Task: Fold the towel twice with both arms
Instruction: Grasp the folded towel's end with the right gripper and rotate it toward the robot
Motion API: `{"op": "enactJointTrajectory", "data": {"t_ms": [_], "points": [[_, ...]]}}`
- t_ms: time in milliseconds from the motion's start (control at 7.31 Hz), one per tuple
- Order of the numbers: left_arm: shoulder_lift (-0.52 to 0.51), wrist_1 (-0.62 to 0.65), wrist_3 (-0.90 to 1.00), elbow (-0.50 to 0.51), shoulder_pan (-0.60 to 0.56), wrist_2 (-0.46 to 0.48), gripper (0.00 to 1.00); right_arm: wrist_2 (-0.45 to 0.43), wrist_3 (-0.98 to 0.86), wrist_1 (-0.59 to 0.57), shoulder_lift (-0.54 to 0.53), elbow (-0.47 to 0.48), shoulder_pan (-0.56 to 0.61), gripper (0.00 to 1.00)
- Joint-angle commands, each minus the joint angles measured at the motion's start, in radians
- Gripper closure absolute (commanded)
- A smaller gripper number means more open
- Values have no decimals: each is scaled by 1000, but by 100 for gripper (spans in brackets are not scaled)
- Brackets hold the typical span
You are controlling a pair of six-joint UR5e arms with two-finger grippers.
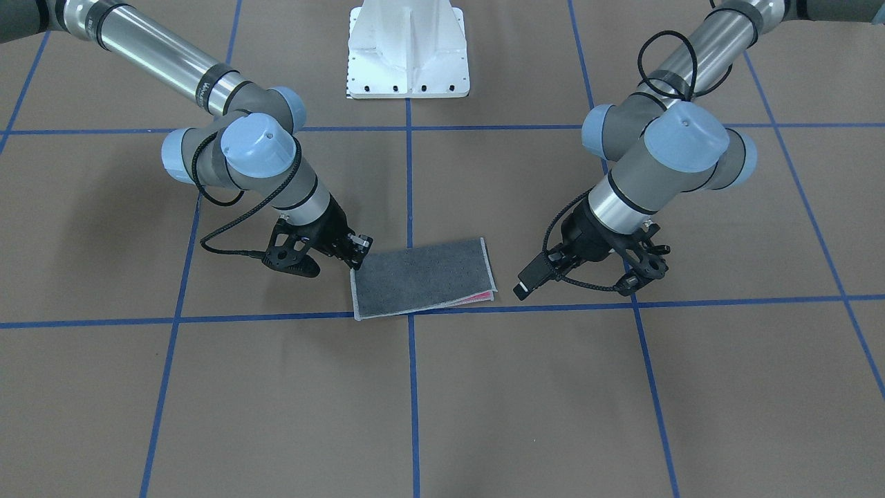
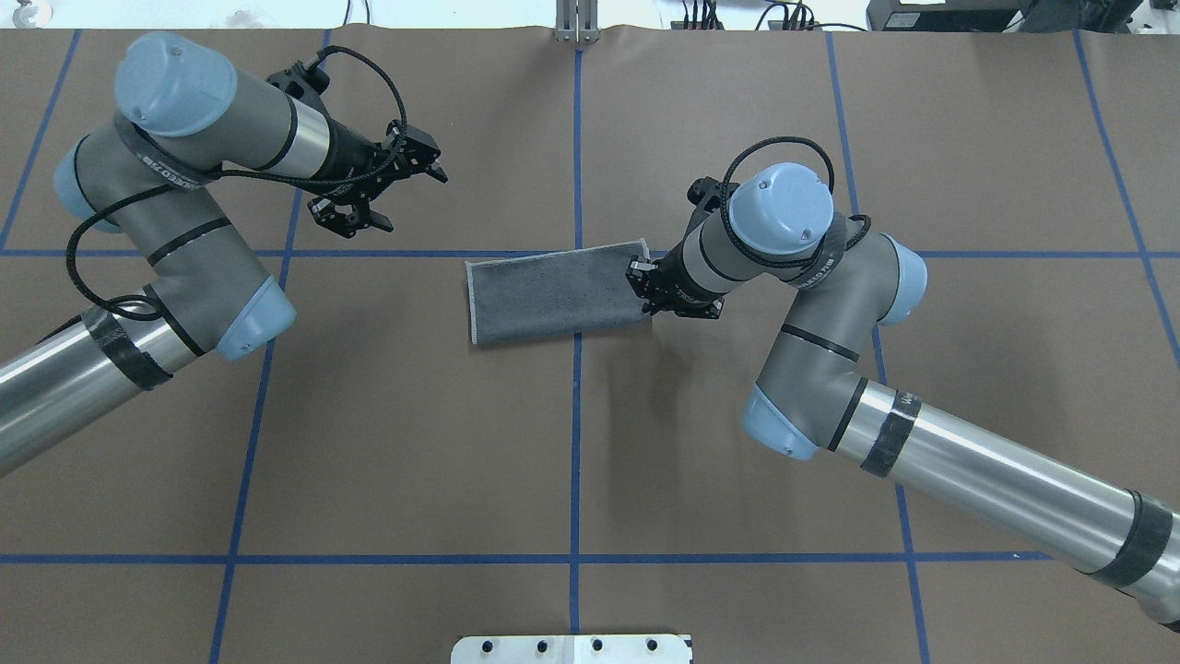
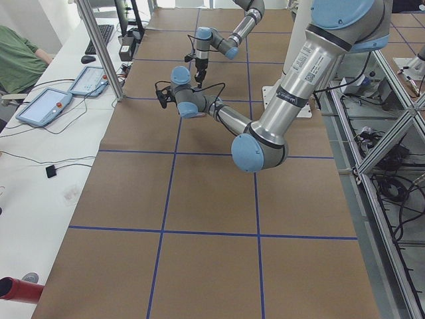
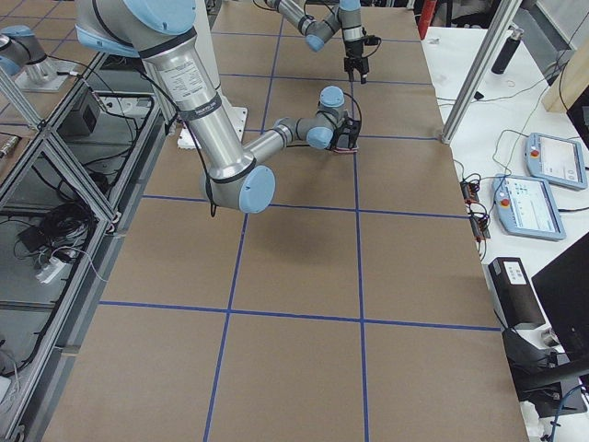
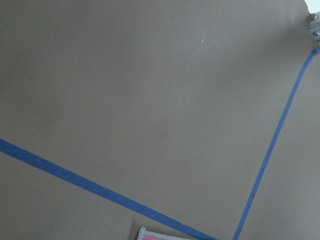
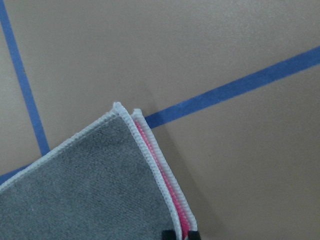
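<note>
The towel (image 1: 422, 277) lies on the brown table, folded once into a flat rectangle, dark grey face up; a pink strip shows between the layers at one end. It also shows in the overhead view (image 2: 553, 295). My right gripper (image 2: 647, 293) sits at the towel's right short edge. In the right wrist view its black fingertips (image 6: 170, 234) are pinched on the pale hem and pink layer (image 6: 150, 175). My left gripper (image 2: 401, 195) hangs open and empty above the table, well left of and beyond the towel. The left wrist view shows only a towel corner (image 5: 150, 235).
The white bolted pedestal (image 1: 408, 55) stands at the robot's side of the table. Blue tape lines (image 2: 576, 415) form a grid on the brown surface. A side bench with tablets (image 3: 46, 106) and a seated person runs along the table's far side.
</note>
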Motion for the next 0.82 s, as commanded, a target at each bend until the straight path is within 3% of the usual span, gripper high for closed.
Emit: {"op": "enactJointTrajectory", "data": {"t_ms": [0, 274, 684], "points": [[-1, 0, 0, 0, 0, -1, 0, 88, 1, -9, -32, 88, -1, 100], [-1, 0, 0, 0, 0, 1, 0, 113, 4, -9, -45, 139, -20, 100], [-1, 0, 5, 0, -3, 2, 0, 119, 13, 0, -20, 194, -158, 100]]}}
